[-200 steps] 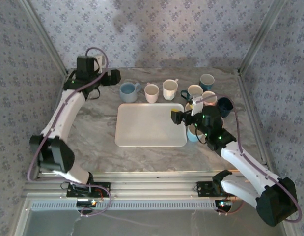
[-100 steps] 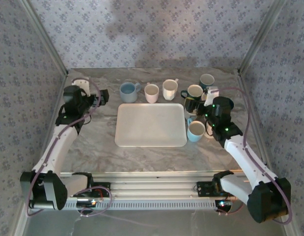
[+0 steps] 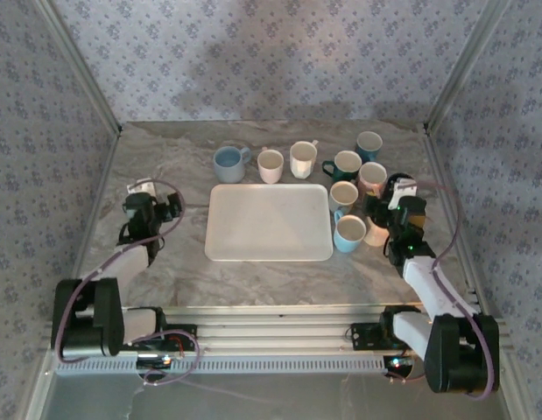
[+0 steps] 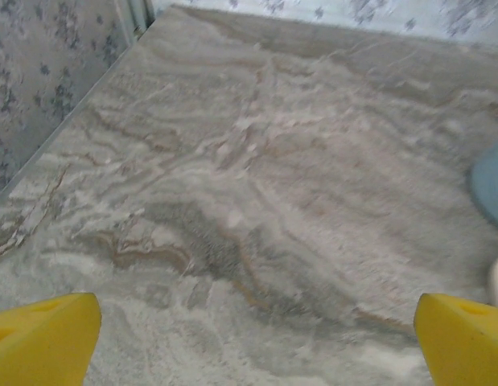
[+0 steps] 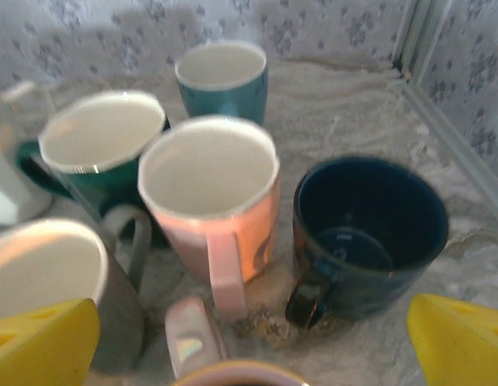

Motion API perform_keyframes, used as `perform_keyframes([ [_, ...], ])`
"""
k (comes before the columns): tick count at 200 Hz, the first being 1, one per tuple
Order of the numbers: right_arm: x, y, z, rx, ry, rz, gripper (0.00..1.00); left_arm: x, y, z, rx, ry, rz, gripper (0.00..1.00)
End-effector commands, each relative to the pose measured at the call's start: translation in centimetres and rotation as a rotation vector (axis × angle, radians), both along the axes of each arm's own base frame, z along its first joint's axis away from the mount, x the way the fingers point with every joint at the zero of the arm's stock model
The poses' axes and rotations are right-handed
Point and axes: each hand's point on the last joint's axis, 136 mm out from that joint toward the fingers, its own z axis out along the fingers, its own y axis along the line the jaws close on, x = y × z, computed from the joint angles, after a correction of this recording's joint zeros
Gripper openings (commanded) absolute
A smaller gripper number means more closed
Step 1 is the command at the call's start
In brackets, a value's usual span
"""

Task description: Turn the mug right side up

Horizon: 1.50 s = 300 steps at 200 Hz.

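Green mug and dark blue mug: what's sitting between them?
The pink mug stands between the green mug and the dark blue mug, in the right wrist view.

No lettering, label, brand mark or number can be read anywhere. The mugs (image 5: pixel 210 173) are plain glazed colours, the white tray (image 3: pixel 269 223) is bare, and the wallpaper (image 3: pixel 253 52) carries only a small floral pattern.

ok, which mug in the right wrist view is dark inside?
The navy mug, rightmost, beside the pink mug. Its inside is as dark as its outside, while the mugs next to and behind it are white inside.
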Motion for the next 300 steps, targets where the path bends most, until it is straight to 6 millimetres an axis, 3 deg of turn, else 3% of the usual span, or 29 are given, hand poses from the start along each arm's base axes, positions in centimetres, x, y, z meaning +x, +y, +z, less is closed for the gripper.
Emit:
perform_keyframes([
  [1, 0.7, -0.1, 0.3, -0.056, -0.094, 0.013, 1.00, 1.5, 1.0, 3.4, 0.070, -0.167, 0.037, 1.00],
  [25, 1.0, 0.2, -0.7, -0.086, -0.084, 0.038, 1.00, 1.8, 0.9, 4.4, 0.082, -0.235, 0.021, 1.00],
  [66, 1.3, 0.1, -1.0, -0.082, -0.092, 0.039, 1.00, 1.7, 1.0, 3.7, 0.065, -0.185, 0.024, 0.98],
  [136, 1.2, 0.6, 1.4, -0.057, -0.142, 0.069, 1.00, 1.3, -0.8, 4.1, 0.056, -0.243, -0.087, 0.98],
  [174, 1.4, 0.2, -0.3, -0.040, -0.107, 0.065, 1.00, 2.3, -0.8, 4.5, 0.087, -0.250, -0.101, 0.99],
  [210, 1.2, 0.3, -0.7, -0.033, -0.100, 0.067, 1.00, 3.4, -1.9, 3.7, 0.040, -0.171, -0.154, 0.99],
  [236, 1.3, 0.2, -0.8, -0.038, -0.093, 0.070, 1.00, 2.9, 0.7, 2.1, 0.085, 0.000, -0.023, 0.99],
  [300, 1.6, 0.3, -1.8, -0.041, -0.102, 0.073, 1.00, 1.4, -1.3, -1.6, 0.063, -0.154, -0.112, 0.99],
])
